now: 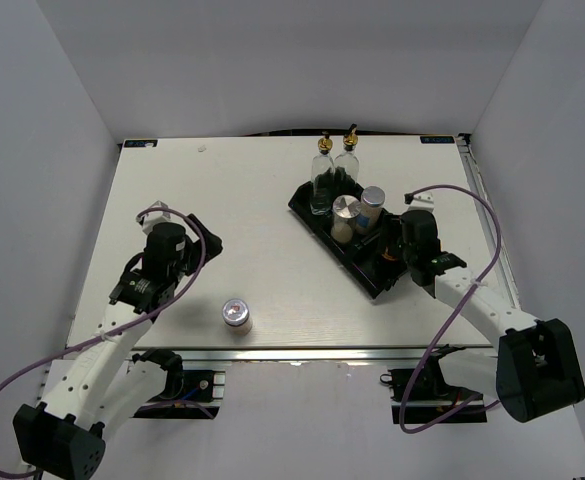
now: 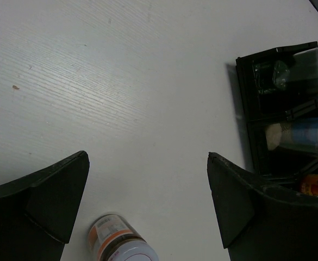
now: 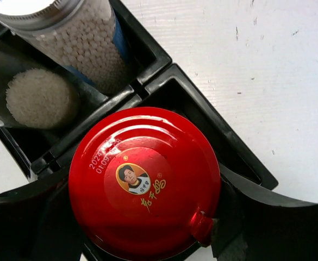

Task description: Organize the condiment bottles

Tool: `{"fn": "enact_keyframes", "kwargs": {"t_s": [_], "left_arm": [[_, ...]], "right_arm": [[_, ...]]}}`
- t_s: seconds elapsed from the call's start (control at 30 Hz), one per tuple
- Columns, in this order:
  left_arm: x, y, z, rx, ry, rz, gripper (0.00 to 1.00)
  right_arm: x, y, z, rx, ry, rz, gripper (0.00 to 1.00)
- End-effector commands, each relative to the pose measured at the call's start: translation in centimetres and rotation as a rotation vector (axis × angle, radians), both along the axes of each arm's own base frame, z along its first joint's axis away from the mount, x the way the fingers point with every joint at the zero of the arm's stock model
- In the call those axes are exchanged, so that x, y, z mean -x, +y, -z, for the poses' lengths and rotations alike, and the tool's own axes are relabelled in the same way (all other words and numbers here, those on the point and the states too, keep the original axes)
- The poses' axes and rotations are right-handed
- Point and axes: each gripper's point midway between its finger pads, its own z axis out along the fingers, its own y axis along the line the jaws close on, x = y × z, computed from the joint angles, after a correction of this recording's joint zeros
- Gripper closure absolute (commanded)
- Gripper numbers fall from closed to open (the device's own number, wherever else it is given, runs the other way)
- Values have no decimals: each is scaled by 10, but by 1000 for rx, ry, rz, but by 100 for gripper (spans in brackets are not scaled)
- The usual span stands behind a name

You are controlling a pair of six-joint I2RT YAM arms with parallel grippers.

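Observation:
Two tall clear glass bottles (image 1: 322, 178) (image 1: 348, 168) with gold pourers stand in the far compartment of the black tray (image 1: 307, 203). Two silver-capped shakers (image 1: 345, 216) (image 1: 372, 203) fill the middle compartment. My right gripper (image 1: 397, 252) is over the near compartment, its fingers (image 3: 267, 217) closed against the red-lidded jar (image 3: 145, 182), which sits in that compartment. A small jar with a pale lid and orange label (image 1: 236, 316) stands alone on the table. In the left wrist view this jar (image 2: 120, 244) is low between the fingers of my open, empty left gripper (image 2: 147, 156) (image 1: 164, 268).
The tray lies diagonally at the right middle of the white table (image 1: 232, 200); it shows at the right edge of the left wrist view (image 2: 245, 109). White walls enclose the table on three sides. Purple cables loop off both arms.

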Motion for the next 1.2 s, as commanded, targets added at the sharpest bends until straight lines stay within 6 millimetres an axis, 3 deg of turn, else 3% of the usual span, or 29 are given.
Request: {"fn": "enact_keyframes", "kwargs": {"t_s": [0.0, 0.17, 0.4, 0.53, 0.77, 1.17], "left_arm": [[2, 0, -3, -3, -11, -13, 2], [0, -8, -2, -2, -22, 20, 2], [-3, -17, -3, -18, -31, 87, 2], [-3, -29, -4, -10, -31, 159, 2], [12, -44, 8, -7, 21, 281, 2], [33, -45, 23, -43, 102, 353, 2]], "right_arm": [[-33, 7, -52, -81, -226, 30, 87], [-32, 4, -46, -71, -231, 38, 83], [-26, -7, -40, -45, -246, 73, 65], [-28, -8, -34, -32, -228, 77, 62], [-32, -5, -28, -35, -220, 76, 33], [-36, -11, -32, -10, -222, 109, 20]]}}
